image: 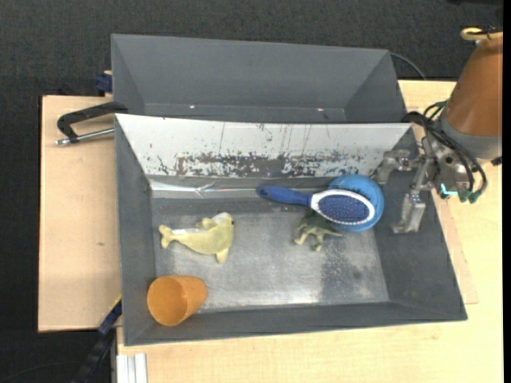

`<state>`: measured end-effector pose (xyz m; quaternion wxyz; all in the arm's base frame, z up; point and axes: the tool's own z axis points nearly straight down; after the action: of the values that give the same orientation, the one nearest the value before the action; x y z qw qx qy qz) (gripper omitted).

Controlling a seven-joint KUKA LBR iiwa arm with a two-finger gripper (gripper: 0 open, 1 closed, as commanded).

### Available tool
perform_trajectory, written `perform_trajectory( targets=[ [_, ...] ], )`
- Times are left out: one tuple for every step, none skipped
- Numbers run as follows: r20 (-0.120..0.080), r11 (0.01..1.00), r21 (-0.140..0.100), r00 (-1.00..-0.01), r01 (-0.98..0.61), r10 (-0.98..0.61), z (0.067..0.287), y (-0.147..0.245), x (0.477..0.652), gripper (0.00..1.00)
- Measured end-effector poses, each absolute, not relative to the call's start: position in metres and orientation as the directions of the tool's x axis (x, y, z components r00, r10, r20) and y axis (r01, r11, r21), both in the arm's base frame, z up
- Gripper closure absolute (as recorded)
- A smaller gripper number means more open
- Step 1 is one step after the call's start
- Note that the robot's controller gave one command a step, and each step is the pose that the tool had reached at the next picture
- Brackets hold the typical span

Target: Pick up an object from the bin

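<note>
You see the tool near the bin's right wall, just beside the blue brush; you cannot tell if it is spread.

the grey metal bin carries five things on its floor. a blue hairbrush lies by the back wall toward the right, bristles up, with its handle pointing left. just in front of it sits a small green toy animal. a pale yellow toy seal lies left of centre. an orange cup lies on its side in the front left corner.
</note>
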<state>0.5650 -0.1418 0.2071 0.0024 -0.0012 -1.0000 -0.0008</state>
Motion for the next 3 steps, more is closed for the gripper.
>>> perform_trajectory(
  targets=[
    [0.004,0.997,0.004,-0.997,-0.075,-0.075,0.108,-0.095,0.586,0.0],
    [-0.007,0.992,0.0,-0.991,-0.13,-0.13,0.072,-0.065,0.57,0.0],
    [-0.001,0.992,0.0,-0.992,-0.128,-0.128,0.07,-0.066,0.568,1.0]
  ],
)
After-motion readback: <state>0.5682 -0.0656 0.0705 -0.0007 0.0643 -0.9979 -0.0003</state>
